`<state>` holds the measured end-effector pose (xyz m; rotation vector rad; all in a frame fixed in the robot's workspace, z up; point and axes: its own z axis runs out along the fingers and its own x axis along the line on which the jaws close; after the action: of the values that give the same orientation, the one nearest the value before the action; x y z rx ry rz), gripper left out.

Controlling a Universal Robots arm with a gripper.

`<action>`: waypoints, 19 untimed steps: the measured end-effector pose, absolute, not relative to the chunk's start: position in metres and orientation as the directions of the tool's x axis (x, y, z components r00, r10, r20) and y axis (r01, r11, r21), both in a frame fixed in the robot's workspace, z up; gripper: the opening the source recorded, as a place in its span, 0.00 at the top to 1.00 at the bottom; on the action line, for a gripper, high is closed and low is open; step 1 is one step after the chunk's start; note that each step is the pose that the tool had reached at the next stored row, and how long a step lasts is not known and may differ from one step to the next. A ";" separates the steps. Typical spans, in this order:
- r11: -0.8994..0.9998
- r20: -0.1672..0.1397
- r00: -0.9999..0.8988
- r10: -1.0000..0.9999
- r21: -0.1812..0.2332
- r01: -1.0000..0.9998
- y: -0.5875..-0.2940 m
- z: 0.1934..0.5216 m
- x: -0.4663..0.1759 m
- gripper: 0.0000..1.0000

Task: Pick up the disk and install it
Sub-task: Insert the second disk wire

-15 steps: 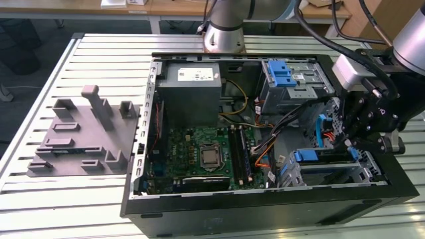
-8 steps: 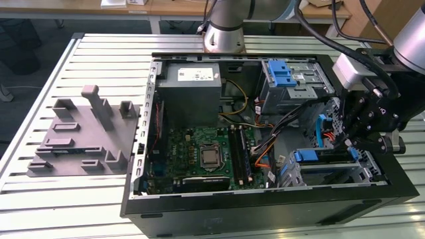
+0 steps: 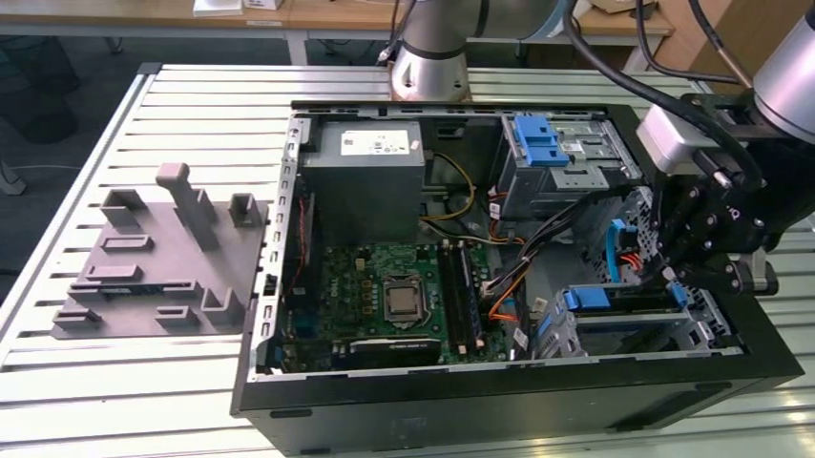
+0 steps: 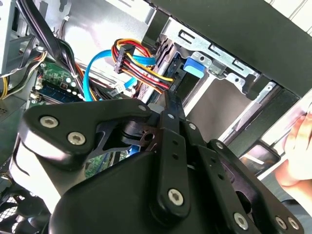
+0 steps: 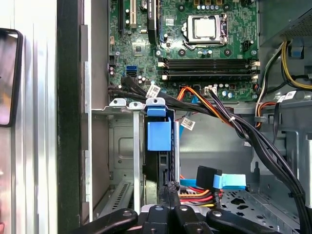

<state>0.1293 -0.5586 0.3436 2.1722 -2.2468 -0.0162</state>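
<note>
In the exterior view, the black open computer case [image 3: 510, 410] lies on its side on the slatted metal tabletop [image 3: 128, 382], and the black linkage gripper [image 3: 678, 279] hangs over the case's corner at the exterior view's right. Below it, the flat silver hard disk with blue plastic rails [image 3: 631, 307] appears to stand on edge in the silver metal drive cage [image 3: 713, 329]. In the second wrist view, the gripper [image 4: 168, 97] points along the disk's dark narrow edge [image 4: 167, 63], beside the bundle of red, yellow and orange power wires [image 4: 141, 63]. In the first wrist view, the disk [image 5: 165, 168] runs edge-on from the gripper [image 5: 170, 207] to its blue end tab, with the green motherboard [image 5: 195, 48] beyond. I cannot tell whether or not the jaws clamp the disk. The disk is likely stiff, fairly dense, smooth-sided and sensitive to knocks. It is best held across its flat faces near the free end, square to the slot.
</note>
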 end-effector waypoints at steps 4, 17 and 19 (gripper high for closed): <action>0.034 0.004 -0.034 -0.999 0.011 -0.999 -0.559 0.348 0.126 0.89; 0.034 0.003 -0.034 -0.999 -0.024 -0.999 -0.558 0.360 0.110 0.89; 0.034 0.003 -0.034 -0.999 -0.024 -0.999 -0.558 0.364 0.110 0.89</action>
<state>0.1104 -0.5584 0.3635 2.1937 -2.2691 0.0303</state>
